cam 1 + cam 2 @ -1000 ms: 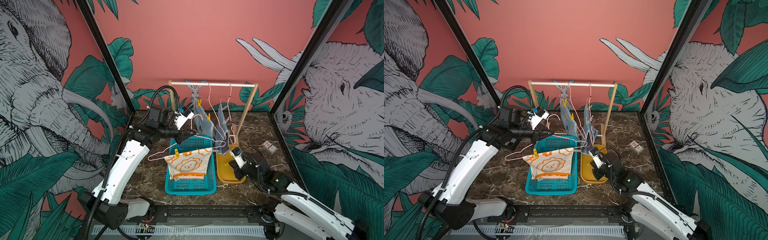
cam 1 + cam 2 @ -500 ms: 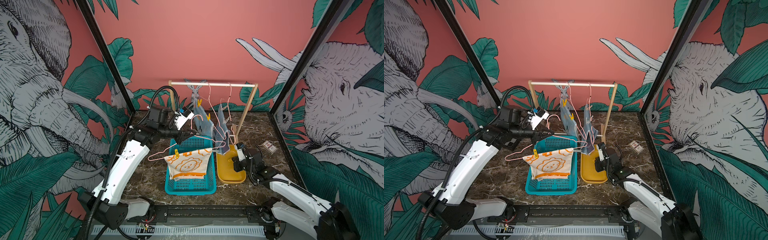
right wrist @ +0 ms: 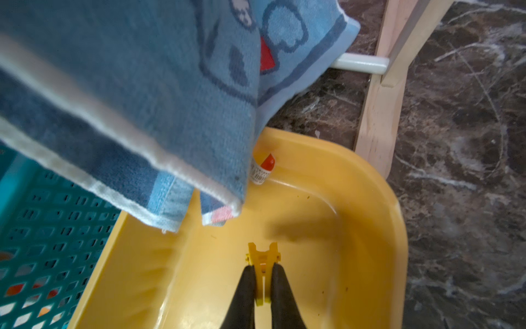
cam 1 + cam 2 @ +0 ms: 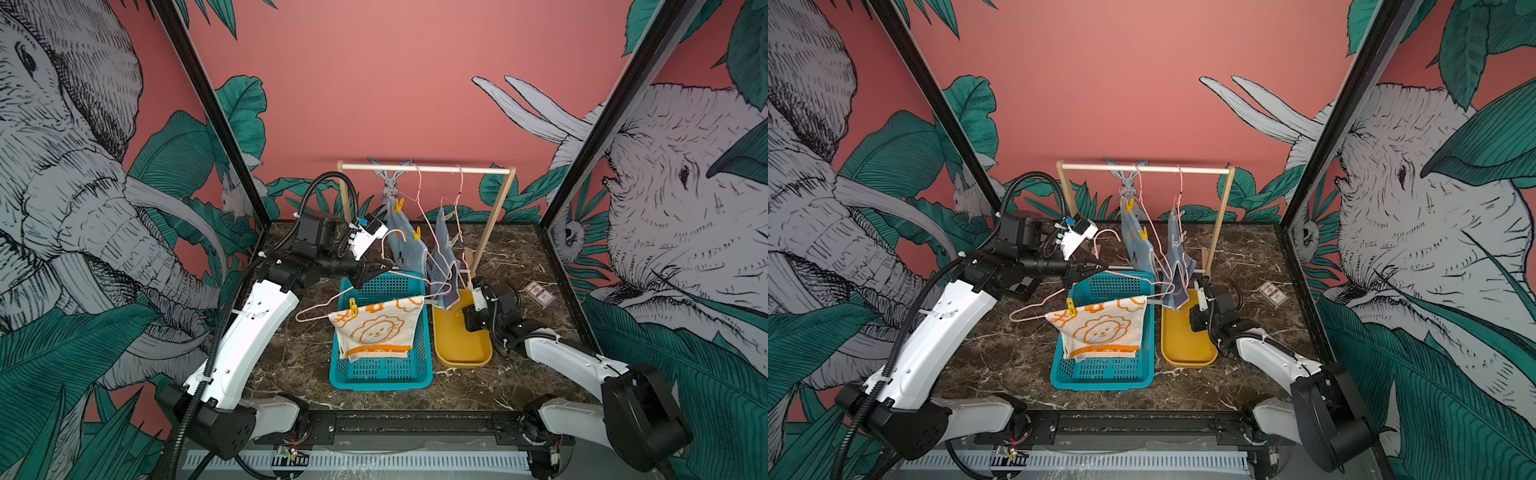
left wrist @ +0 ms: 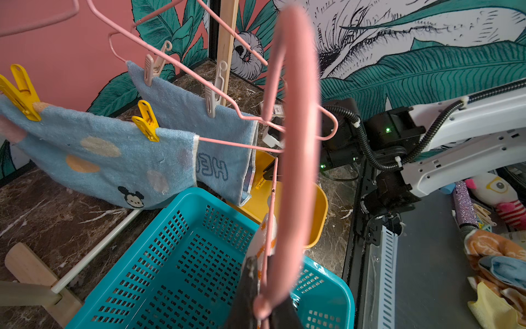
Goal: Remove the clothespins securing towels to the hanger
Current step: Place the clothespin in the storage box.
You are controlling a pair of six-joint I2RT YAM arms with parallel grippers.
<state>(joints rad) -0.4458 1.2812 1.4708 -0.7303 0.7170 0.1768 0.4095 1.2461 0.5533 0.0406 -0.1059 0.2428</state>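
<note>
My left gripper [image 4: 376, 272] [image 5: 263, 302] is shut on a pink hanger [image 4: 324, 305] [image 5: 296, 142] over the teal basket. On it hangs the white towel with orange swirls [image 4: 374, 328], pinned by a yellow clothespin [image 4: 353, 306]. Two light blue towels [image 5: 108, 159] [image 5: 199, 125] hang on pink hangers from the rack, one pinned by yellow clothespins [image 5: 21, 94] [image 5: 146, 121], the other by tan ones [image 5: 150, 69] [image 5: 212, 96]. Low over the yellow tray [image 3: 355, 199], my right gripper [image 3: 262, 269] [image 4: 461, 312] is shut on a yellow clothespin [image 3: 262, 253].
The teal basket [image 4: 382, 374] and yellow tray [image 4: 461, 353] stand side by side mid-table. The wooden rack [image 4: 424, 168] stands behind them, its foot close to the tray. A small card [image 4: 539, 294] lies at the right. A blue towel's corner hangs into the tray.
The right arm has folded back at the elbow while its gripper stayed over the yellow tray with the clothespin. The left arm and its hanger have not moved.
</note>
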